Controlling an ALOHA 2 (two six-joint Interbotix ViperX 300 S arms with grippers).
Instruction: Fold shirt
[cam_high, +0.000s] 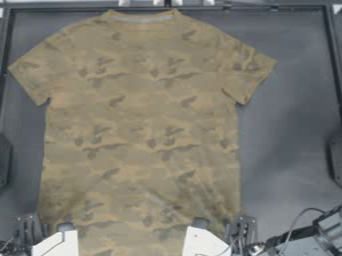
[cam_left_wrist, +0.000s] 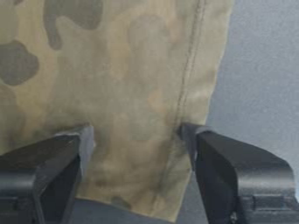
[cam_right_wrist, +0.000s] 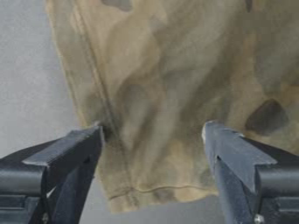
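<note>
No readable text, labels, brands or numbers anywhere in the three views. Nothing printed on the shirt (cam_high: 140, 125), only its brownish blotch pattern and a plain pale neckband. No markings legible on the arm hardware either.
</note>
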